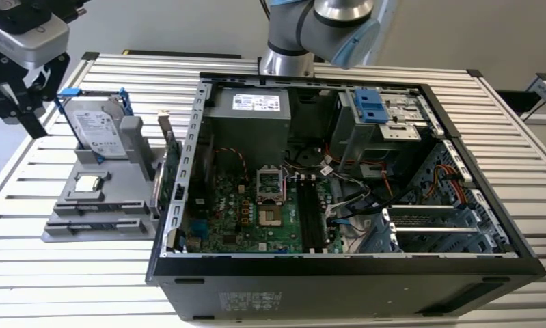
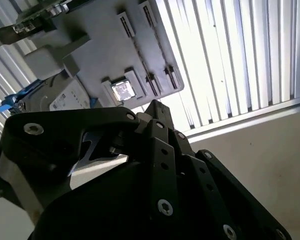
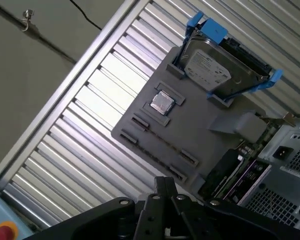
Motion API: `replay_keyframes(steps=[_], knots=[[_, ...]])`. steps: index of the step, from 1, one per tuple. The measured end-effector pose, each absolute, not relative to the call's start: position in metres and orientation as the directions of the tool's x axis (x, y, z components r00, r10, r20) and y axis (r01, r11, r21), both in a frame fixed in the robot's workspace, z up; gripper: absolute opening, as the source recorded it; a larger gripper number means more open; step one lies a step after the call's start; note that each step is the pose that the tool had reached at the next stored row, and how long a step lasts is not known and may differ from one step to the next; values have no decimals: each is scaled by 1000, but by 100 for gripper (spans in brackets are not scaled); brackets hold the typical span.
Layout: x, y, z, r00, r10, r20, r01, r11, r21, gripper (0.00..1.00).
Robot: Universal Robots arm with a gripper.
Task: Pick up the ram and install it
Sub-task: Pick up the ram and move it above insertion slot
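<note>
The slatted aluminium table [image 1: 72,273] is occupied by an open computer case [image 1: 346,287] and, just beside it toward the exterior view's left, a grey parts holder [image 1: 127,205].

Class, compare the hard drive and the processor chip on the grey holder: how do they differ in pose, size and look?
The hard drive stands on edge in a blue bracket; the processor chip lies flat in a recess. The hard drive is far larger; the processor chip is a small square. The hard drive carries a pale label; the processor chip shows a shiny metal top. Both sit on the grey holder beside the open computer case.
</note>
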State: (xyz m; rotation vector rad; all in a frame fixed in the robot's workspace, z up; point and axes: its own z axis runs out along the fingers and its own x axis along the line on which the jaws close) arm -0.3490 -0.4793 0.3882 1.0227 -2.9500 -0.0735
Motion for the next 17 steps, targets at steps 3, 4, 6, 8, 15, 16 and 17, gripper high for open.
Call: replay_keyframes(steps=[3,4,6,8,15,16,17], knots=[[-349,-479,388,-766,-642,2,-642,765,51,0],[-349,-479,388,-760,-650,2,-649,759,51,0],[-349,-479,388,-747,-665,2,-664,746,51,0],[-349,-479,388,-733,-680,2,-679,732,51,0],[-349,-479,388,-678,-735,2,-734,678,51,0],[-349,-479,388,-671,-742,2,-740,670,51,0],[-349,-479,388,-657,-754,2,-753,656,51,0]])
